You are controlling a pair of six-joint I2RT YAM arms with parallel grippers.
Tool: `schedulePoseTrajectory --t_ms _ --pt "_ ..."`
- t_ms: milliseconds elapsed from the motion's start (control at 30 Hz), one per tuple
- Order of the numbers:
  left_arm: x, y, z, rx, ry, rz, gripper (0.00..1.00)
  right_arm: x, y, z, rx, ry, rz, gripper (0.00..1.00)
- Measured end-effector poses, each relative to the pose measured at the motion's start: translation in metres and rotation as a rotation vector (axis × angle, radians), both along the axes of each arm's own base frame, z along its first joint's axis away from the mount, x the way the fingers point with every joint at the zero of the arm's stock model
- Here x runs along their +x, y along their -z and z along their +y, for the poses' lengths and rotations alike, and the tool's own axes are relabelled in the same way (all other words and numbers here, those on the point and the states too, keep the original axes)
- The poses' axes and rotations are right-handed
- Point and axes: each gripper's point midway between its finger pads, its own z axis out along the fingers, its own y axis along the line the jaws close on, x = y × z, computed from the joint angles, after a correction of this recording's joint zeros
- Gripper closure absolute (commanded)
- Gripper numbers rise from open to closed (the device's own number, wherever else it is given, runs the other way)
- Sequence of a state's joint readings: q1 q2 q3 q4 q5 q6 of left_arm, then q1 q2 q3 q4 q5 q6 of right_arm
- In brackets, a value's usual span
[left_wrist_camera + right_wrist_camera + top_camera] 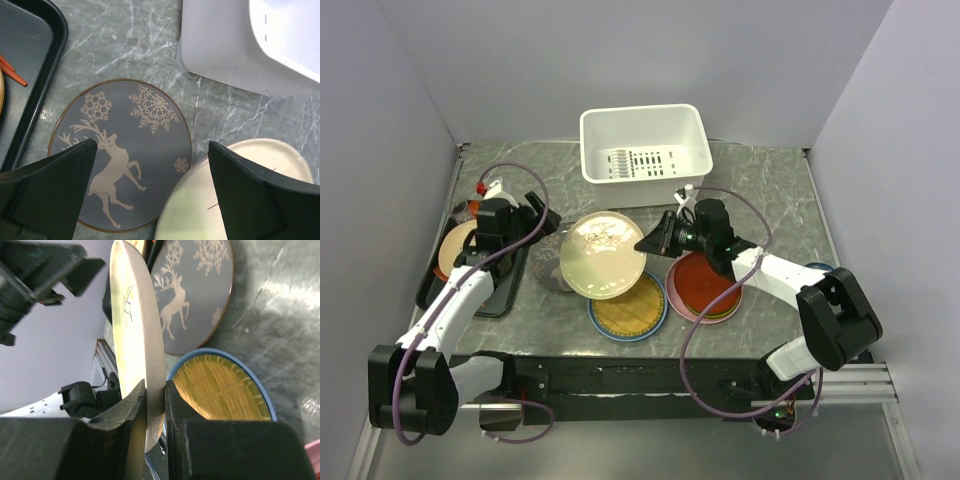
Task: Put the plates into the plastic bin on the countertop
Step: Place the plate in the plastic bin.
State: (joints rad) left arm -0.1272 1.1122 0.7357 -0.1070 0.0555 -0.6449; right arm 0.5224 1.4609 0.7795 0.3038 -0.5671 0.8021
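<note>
My right gripper (648, 243) (155, 390) is shut on the rim of the cream leaf-sprig plate (603, 255) (134, 325) and holds it tilted above the countertop (770, 190). The grey reindeer plate (120, 155) (195, 295) lies flat, partly under the cream one. Directly over the grey plate hangs my left gripper (151, 145) (542, 215), open and empty. A yellow woven disc (628, 307) (220, 390) rests on a blue plate (265, 402). A red plate (705, 283) tops a stack under my right arm. The white plastic bin (642, 150) (250, 45) stands behind.
A black tray (500, 295) (35, 75) holding a peach plate (453, 245) lies along the left wall. A small blue-and-white bowl (817, 268) sits at the right behind my right arm. Walls enclose the countertop on three sides.
</note>
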Motion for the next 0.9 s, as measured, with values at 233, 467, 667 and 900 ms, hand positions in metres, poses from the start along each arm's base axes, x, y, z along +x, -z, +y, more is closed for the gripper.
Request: schedulePoseTrajectory --t_ms 233,467,667,900 --pt "0.003 0.001 0.000 -0.003 -0.001 -0.004 0.01 0.010 -0.015 -0.003 0.027 0.002 -0.024 1.00" --pt "0.004 0.011 -0.001 -0.002 0.001 0.013 0.01 0.017 -0.026 -0.005 0.047 0.001 -0.041 1.00" --pt "0.001 0.018 -0.001 -0.002 0.004 0.031 0.01 0.028 -0.032 -0.005 0.049 0.006 -0.046 1.00" --pt "0.002 0.018 0.000 0.002 -0.001 0.029 0.01 0.039 -0.039 -0.011 0.053 0.024 -0.057 1.00"
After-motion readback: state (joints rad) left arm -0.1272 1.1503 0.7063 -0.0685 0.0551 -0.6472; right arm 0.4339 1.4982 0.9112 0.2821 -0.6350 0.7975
